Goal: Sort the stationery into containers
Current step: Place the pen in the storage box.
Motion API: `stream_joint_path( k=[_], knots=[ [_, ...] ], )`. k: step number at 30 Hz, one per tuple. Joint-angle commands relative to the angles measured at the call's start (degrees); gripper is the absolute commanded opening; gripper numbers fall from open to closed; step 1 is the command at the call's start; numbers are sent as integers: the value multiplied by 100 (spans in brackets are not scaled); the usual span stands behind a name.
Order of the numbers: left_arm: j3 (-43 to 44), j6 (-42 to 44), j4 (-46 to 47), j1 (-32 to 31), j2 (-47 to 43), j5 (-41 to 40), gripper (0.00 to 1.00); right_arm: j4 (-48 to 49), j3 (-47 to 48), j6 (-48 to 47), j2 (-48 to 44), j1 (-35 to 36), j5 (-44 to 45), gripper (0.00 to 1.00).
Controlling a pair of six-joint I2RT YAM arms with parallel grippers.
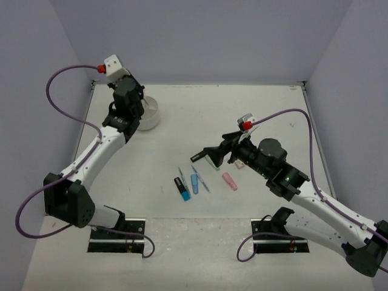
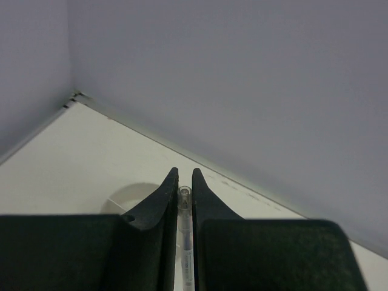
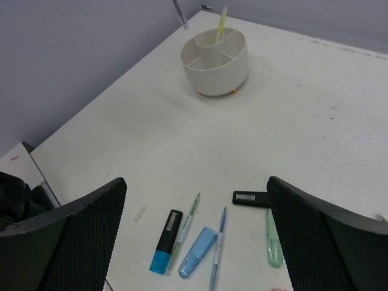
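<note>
Fingers (image 2: 160,203) of the left hand (image 2: 184,177) press together on a thin clear plastic pen (image 2: 183,242), which runs lengthwise between them with its end just showing at the tips. That hand hangs at the far left of the table (image 1: 267,109), above the round, low white plastic tub (image 1: 151,124); the right wrist view shows the pen's lower end above the tub, clear of its rim. Inside the tub, which is divided into compartments, a thin yellow stick (image 3: 221,24) stands tilted in the central round compartment. The right hand (image 3: 195,182) hovers with its fingers (image 3: 91,236) spread wide and nothing between them, over the loose items in the near middle of the table. Below it lie, left to right, a stubby blue highlighter with a black cap (image 3: 165,241), a thin green pen (image 3: 187,225), a stubby light-blue highlighter (image 3: 198,252) and a thin blue pen (image 3: 218,245), all close together. Just beyond these sit a short black item with a white label (image 3: 250,197) and a pale green highlighter (image 3: 274,239). A pink highlighter (image 1: 229,181) lies to their right.
</note>
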Motion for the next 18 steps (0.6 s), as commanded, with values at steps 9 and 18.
stream_joint_path(
  k=[9, 18],
  knots=[
    [1177, 1109, 1726, 809, 1990, -323, 0, 45, -270, 140, -242, -1, -210, 99],
    [1177, 1149, 1866, 879, 2622, -370, 0, 125, -311, 176, -225, 0, -531, 99]
  ],
)
